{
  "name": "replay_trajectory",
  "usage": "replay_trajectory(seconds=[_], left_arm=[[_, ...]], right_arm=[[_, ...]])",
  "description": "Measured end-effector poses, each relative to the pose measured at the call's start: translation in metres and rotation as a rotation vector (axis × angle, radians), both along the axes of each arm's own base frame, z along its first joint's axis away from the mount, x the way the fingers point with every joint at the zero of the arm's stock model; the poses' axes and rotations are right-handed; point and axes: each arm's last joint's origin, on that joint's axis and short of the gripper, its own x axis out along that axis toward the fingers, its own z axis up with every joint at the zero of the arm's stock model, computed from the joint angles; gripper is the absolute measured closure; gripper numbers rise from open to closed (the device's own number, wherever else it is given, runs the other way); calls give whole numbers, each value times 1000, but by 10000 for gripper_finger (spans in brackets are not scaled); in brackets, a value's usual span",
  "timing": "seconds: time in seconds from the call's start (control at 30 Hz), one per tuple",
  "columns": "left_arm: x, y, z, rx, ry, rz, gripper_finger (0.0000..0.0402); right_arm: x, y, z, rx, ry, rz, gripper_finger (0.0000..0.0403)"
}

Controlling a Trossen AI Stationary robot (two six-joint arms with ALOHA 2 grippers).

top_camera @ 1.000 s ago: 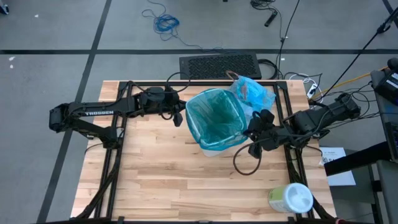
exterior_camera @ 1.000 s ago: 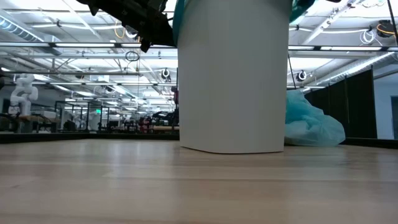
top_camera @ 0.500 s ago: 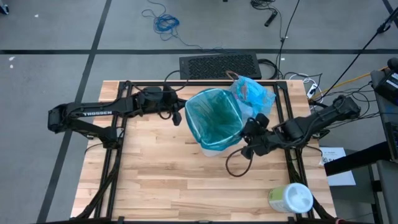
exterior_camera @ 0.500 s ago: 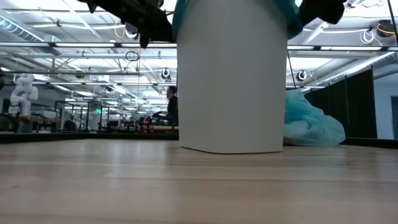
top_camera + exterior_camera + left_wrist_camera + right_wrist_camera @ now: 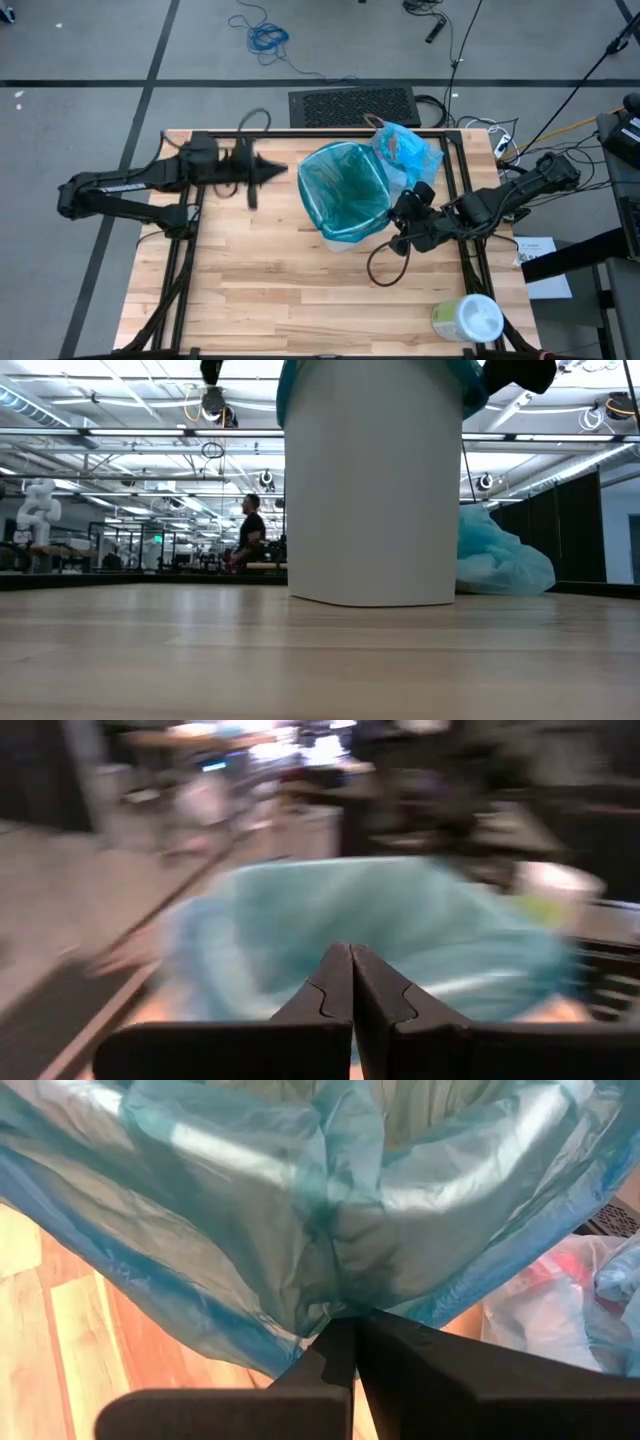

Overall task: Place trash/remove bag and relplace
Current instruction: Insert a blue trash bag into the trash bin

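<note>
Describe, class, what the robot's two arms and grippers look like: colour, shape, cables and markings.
Both arms are dark, slender and jointed. The left gripper has two flat black fingers with a notched inner edge; the right gripper looks alike. A black cable loops beside the right arm.

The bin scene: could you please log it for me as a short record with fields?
bin: white, upright, mid-table
liner: teal, fitted over the bin's rim
left gripper: shut, empty, apart from the bin
right gripper: shut on the liner at the rim
tied bag: light blue, full, behind the bin
wipes tub: at the table's near right corner
</note>
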Motion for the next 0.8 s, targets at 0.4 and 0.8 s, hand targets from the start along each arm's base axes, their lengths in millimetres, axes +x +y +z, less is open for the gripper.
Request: replay_trajectory(seconds=[0.4,0.8], left_arm=[[60,-61,-33,136,28,-254,402],[92,-72,-73,96,160,-242,402]], right_arm=[[0,0,0,-4,-3,-2,403],[0,-1,1,-17,-8,-11,403]])
